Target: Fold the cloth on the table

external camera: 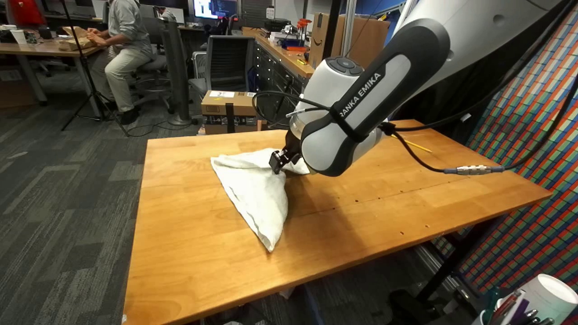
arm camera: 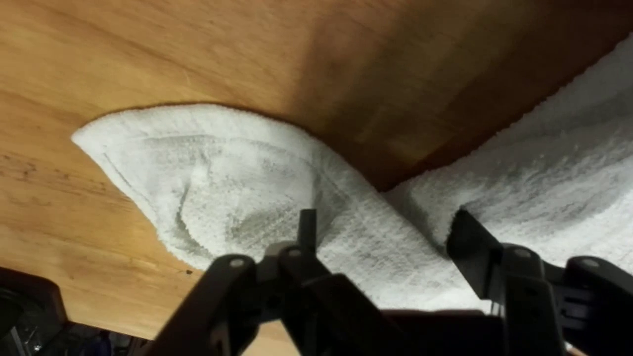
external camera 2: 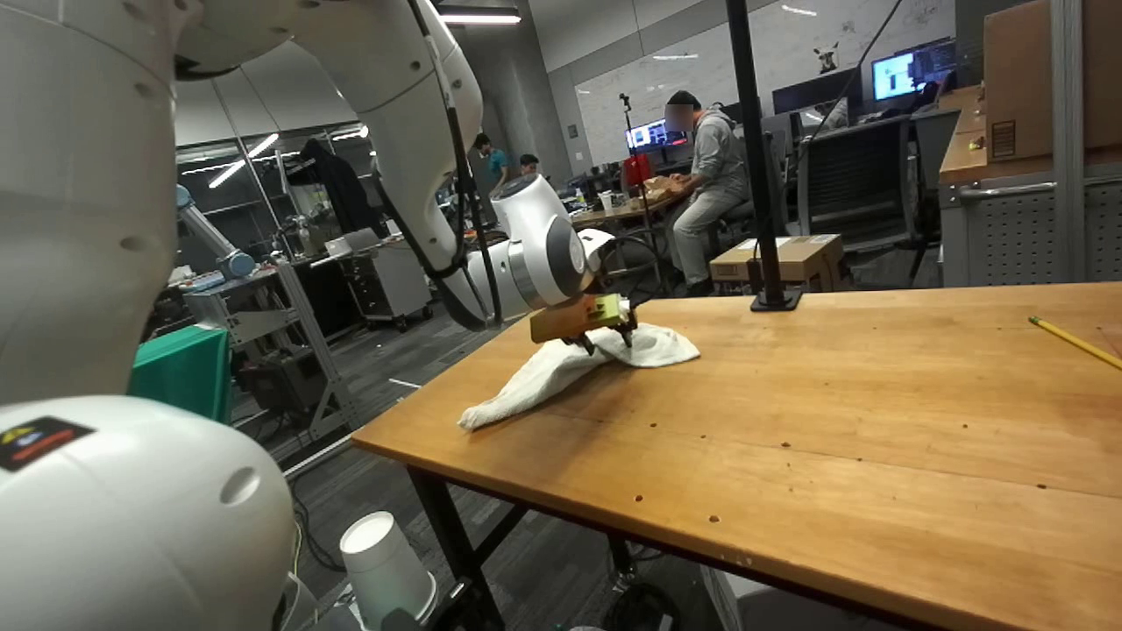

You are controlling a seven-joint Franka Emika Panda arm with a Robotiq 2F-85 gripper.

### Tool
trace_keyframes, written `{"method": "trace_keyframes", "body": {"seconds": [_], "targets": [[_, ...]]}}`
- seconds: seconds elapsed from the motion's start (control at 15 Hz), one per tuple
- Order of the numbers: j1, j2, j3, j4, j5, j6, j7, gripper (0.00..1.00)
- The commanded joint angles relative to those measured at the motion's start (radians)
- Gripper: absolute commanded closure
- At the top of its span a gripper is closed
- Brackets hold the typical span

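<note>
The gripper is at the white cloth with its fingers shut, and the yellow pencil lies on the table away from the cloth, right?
Not quite: the wrist view shows the gripper open, its fingers apart. It is at the white cloth, and the yellow pencil lies on the table away from the cloth.

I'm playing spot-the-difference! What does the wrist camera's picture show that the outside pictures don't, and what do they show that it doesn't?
Only the wrist view: the fuzzy surface of the cloth up close.
Only the two exterior views: the yellow pencil on the table and a person sitting in the background.
All share: the cloth, the table and the gripper.
</note>
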Motion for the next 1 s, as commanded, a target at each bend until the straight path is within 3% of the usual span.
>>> {"method": "trace_keyframes", "body": {"seconds": [0.0,0.27,0.4,0.93], "targets": [[0.011,0.008,-0.019,0.013,-0.018,0.023,-0.008,0.59],[0.01,0.005,-0.016,0.005,-0.016,0.021,-0.015,0.9],[-0.003,-0.006,0.007,-0.001,-0.011,0.018,-0.029,0.95],[0.026,0.02,-0.001,0.147,-0.041,0.001,-0.102,0.92]]}}
